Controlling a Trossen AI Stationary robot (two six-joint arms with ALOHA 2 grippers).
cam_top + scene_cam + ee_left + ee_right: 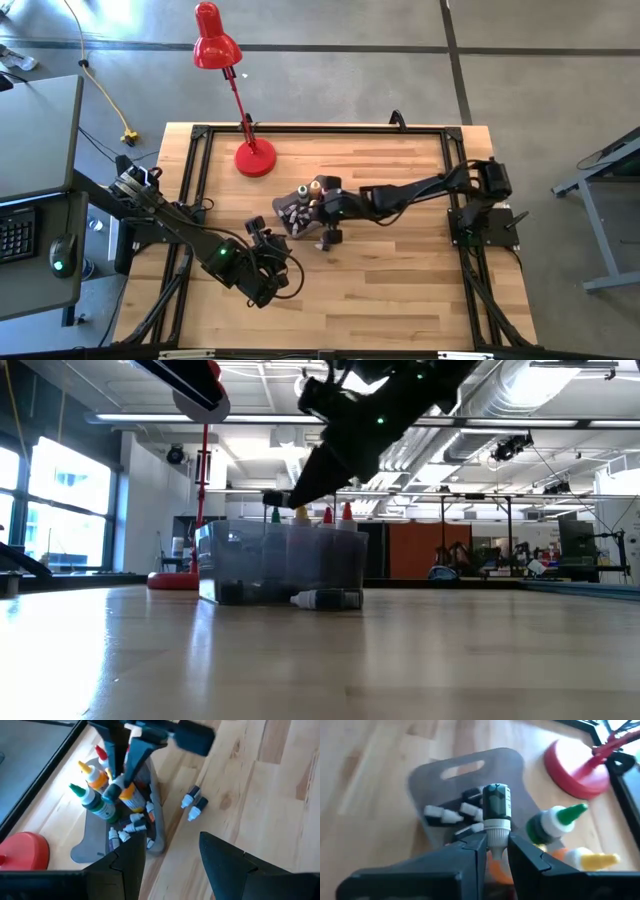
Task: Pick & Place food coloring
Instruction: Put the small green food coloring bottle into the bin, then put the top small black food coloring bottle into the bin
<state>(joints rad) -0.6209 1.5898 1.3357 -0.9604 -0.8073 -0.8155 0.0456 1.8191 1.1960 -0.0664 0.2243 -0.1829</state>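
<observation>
bin (285,560) haze blurs small bottles (325,599) inside.

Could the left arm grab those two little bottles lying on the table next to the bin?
Probably yes. The left gripper is open, and the two little bottles lie on bare wood beside the bin, nothing between.

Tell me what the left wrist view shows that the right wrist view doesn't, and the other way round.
Only the left wrist view: two small dark bottles lying on the table beside the bin, and the open left gripper.
Only the right wrist view: the bin's handle slot, and close up, the right gripper shut on the neck of a dark bottle over the bin.
Both: the grey bin, the green-capped bottle, the yellow-capped bottle, tiny white-capped bottles inside it, and the lamp's red base.
</observation>
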